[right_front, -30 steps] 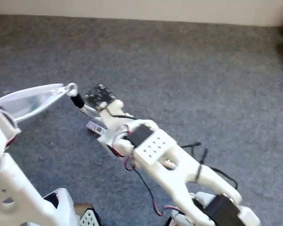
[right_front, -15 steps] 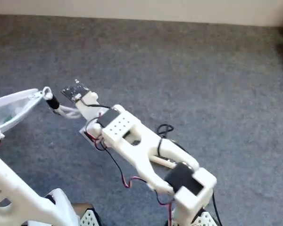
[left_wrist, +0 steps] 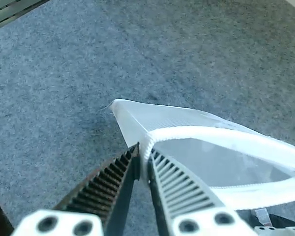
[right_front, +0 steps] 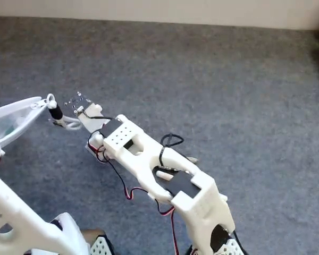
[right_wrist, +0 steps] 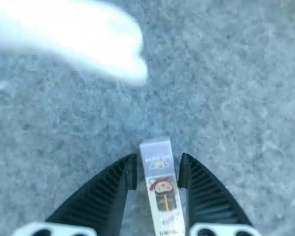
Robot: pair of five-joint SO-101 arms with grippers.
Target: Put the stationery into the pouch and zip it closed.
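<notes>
- In the high view we see the right gripper stretched out over the grey carpet. Its tip is just beside the pointed end of the clear pouch, which sits at the view's left edge, raised off the carpet. From here we cannot tell how wide its jaws stand.
- In the left wrist view we find the left gripper closed almost completely. Its two ribbed jaws pinch the white rim of the pouch near one corner, and the mesh body hangs away from the jaws above the carpet.
- In the right wrist view the right gripper is about half open around a slim white stationery piece. The piece lies lengthwise between the jaws, with its end poking past the fingertips.
</notes>
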